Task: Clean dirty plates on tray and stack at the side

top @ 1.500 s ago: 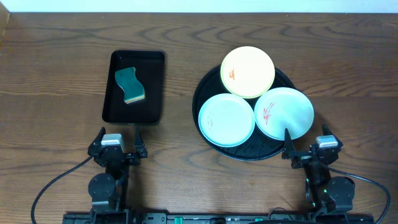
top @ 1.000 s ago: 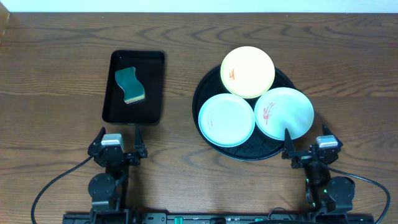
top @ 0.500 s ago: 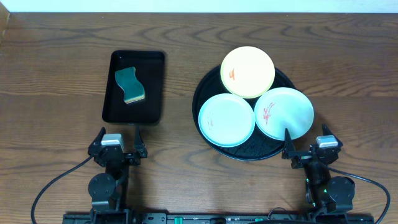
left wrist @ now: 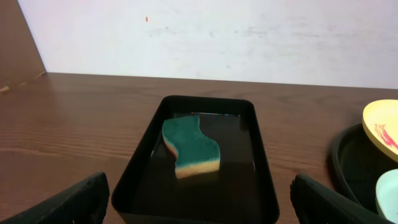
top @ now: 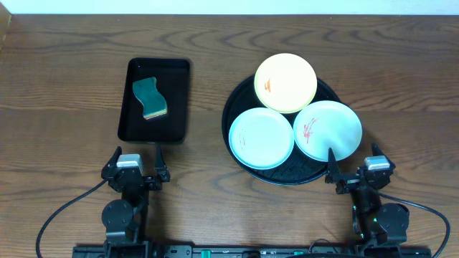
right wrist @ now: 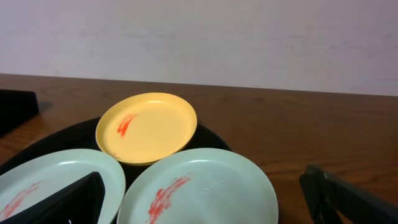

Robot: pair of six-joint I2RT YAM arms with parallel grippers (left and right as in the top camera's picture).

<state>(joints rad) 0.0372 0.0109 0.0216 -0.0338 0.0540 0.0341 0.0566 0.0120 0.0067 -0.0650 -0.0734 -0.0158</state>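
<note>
A large round black tray (top: 276,175) lies right of centre and carries three small plates. A pale yellow plate (top: 285,82) with a red smear sits at its far rim and shows in the right wrist view (right wrist: 147,127). A mint-white plate (top: 261,137) lies at the tray's left (right wrist: 37,186). Another mint-white plate (top: 328,129) with a red smear lies at the right (right wrist: 202,190). My left gripper (top: 134,168) is open and empty at the near edge, just short of a rectangular tray. My right gripper (top: 356,170) is open and empty by the round tray's near right rim.
A smaller rectangular black tray (top: 129,122) at the left holds a green and yellow sponge (top: 148,98), which also shows in the left wrist view (left wrist: 189,147). A white wall runs along the table's far edge.
</note>
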